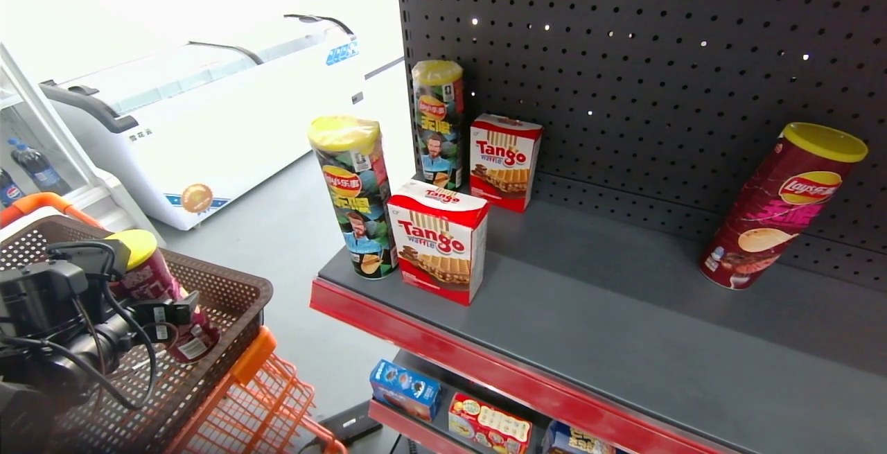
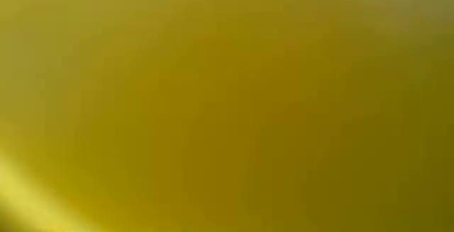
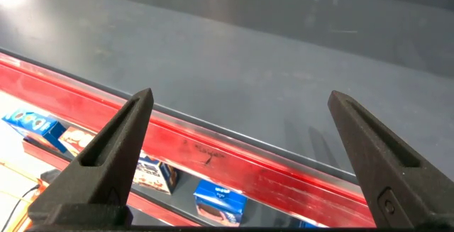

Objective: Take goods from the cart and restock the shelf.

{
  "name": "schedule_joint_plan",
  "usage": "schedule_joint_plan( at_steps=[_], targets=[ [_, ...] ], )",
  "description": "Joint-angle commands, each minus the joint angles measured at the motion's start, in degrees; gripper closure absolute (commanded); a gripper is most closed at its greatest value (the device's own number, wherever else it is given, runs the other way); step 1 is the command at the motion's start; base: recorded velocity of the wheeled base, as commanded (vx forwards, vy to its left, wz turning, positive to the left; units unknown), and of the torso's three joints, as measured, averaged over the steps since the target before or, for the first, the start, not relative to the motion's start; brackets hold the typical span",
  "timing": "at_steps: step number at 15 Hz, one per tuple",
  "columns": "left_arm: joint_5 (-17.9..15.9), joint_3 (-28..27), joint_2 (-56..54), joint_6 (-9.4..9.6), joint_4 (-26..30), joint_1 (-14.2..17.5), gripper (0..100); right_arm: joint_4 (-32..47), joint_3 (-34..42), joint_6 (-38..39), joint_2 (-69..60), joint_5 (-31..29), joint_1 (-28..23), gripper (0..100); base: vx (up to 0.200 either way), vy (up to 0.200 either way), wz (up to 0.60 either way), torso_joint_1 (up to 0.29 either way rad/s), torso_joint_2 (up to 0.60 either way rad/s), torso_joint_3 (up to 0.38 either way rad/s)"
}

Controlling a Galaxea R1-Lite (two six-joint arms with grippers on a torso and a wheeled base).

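- The chip can (image 1: 156, 281) is a tall maroon tube with a yellow lid (image 1: 135, 245) and a white label patch near its base. It sits tilted inside the brown basket (image 1: 232, 287) on the orange cart (image 1: 277, 398), lid end uppermost.
- The left gripper (image 1: 170, 315) is down in the basket, its black fingers wide open by the can's body.
- The right gripper (image 3: 241, 97) hangs over the red front edge of the shelf (image 1: 589, 315), its claw spread wide with nothing in it.
- On the grey shelf a matching maroon can (image 1: 779, 208) leans against the pegboard (image 1: 658, 59) at the right.
- At the shelf's left end stand two dark picture-printed cans (image 1: 353, 197) and two red-and-white wafer boxes (image 1: 438, 249), all upright.
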Motion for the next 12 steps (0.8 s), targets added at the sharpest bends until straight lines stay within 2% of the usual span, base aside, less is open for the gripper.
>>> schedule_joint_plan(
  at_steps=[1, 2, 3, 4, 5, 12],
  targets=[
    [0.00, -0.49, 1.54, -0.11, 0.16, -0.01, 0, -0.01, 0.00, -0.01, 0.09, -0.01, 0.00, 0, 0.000, 0.000, 0.00, 0.000, 0.00, 0.000],
    [0.00, -1.01, 2.24, -0.91, 0.07, -0.01, 0, -0.01, 0.00, -0.01, 0.09, -0.01, 0.00, 0, 0.000, 0.000, 0.00, 0.000, 0.00, 0.000],
    [0.00, -1.72, 2.85, -2.75, 0.07, -0.01, 0, -0.01, 0.00, -0.01, 0.00, -0.01, 0.00, 0, 0.000, 0.000, 0.00, 0.000, 0.00, 0.000],
    [0.00, -1.98, 3.03, -3.19, -0.11, -0.01, 0, -0.01, 0.00, -0.01, 0.09, -0.01, 0.00, 0, 0.000, 0.000, 0.00, 0.000, 0.00, 0.000],
    [-0.18, -2.42, 3.29, -3.19, -0.99, 0.08, 100, -0.01, 0.00, -0.01, 0.09, -0.01, 0.00, 0, 0.000, 0.000, 0.00, 0.000, 0.00, 0.000],
    [0.00, -6.20, 3.12, -2.75, -1.25, -0.36, 100, -0.01, 0.00, -0.01, 0.09, -0.01, 0.00, 0, 0.000, 0.000, 0.00, 0.000, 0.00, 0.000]
  ],
)
